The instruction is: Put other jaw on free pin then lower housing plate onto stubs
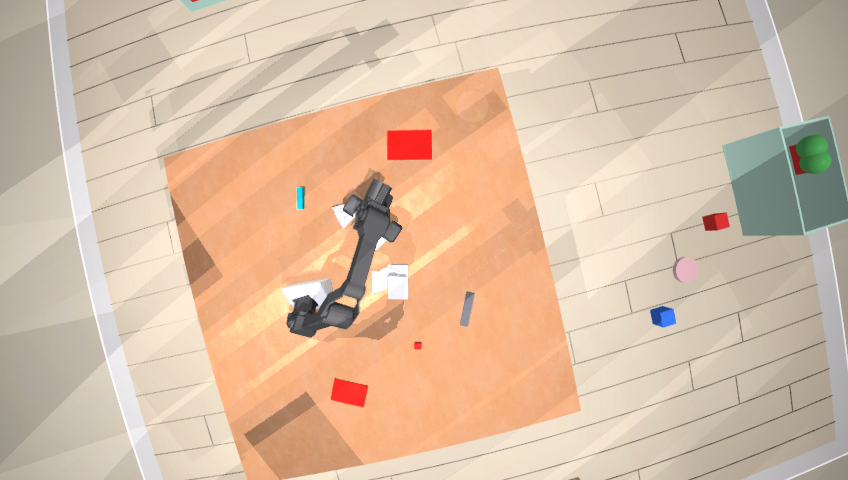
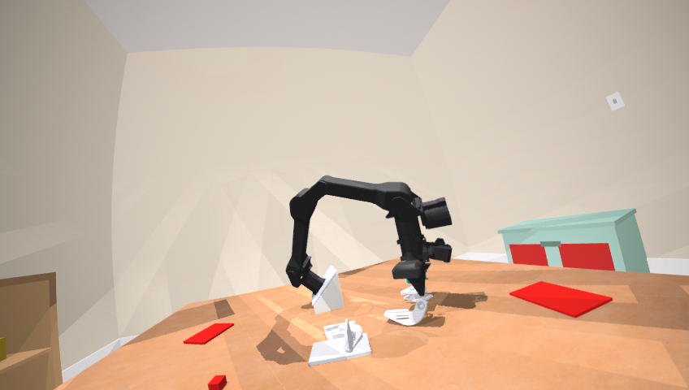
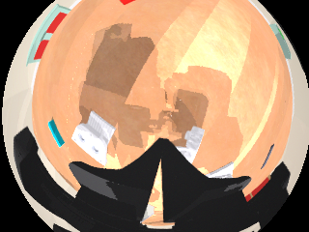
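The white base [image 1: 397, 289] [image 2: 331, 355] [image 3: 224, 170] stands on the orange mat with one white jaw [image 1: 379, 281] [image 2: 348, 338] on it; pin seating and teeth are too small to judge. The loose white jaw [image 1: 380, 243] [image 2: 408, 315] [image 3: 192, 144] lies on the mat behind the base, partly under the arm in the top view. The white housing plate [image 1: 342, 215] [image 2: 414, 292] [image 3: 92, 138], with two holes, lies farther off. My gripper [image 2: 422, 292] [image 3: 162, 142] is shut and empty, pointing down low near the loose jaw and the plate. Contact with either cannot be told.
A cyan block [image 1: 300, 198] [image 3: 56, 133] lies beyond the plate. Red rectangles [image 1: 409, 145] [image 1: 349, 392] lie at two sides of the mat. A grey bar [image 1: 467, 309] and small red cube [image 1: 417, 345] lie near the base. My arm's white mount [image 1: 309, 291] [image 2: 331, 292] is nearby.
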Available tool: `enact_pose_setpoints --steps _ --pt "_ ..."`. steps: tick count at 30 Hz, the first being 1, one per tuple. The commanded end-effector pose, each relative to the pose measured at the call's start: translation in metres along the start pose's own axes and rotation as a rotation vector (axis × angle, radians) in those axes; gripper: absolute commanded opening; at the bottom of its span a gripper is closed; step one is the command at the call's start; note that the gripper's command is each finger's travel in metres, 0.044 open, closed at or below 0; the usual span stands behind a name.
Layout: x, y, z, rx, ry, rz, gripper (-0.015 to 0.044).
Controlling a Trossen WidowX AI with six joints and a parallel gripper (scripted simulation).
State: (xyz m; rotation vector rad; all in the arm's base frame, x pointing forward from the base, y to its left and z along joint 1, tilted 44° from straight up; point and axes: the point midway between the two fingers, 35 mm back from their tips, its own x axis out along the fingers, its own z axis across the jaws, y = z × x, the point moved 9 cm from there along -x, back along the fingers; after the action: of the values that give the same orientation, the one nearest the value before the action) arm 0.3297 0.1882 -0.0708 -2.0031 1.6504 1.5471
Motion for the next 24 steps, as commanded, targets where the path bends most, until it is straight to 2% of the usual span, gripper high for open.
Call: enact_pose_setpoints --steps 1,12,24 --pt "0.008 0.000 0.000 -0.007 0.007 0.001 0.0000" --pt "0.024 0.001 0.000 -0.007 0.008 0.002 0.0000" --pt "0.024 0.000 -0.014 -0.007 0.009 0.001 0.0000"
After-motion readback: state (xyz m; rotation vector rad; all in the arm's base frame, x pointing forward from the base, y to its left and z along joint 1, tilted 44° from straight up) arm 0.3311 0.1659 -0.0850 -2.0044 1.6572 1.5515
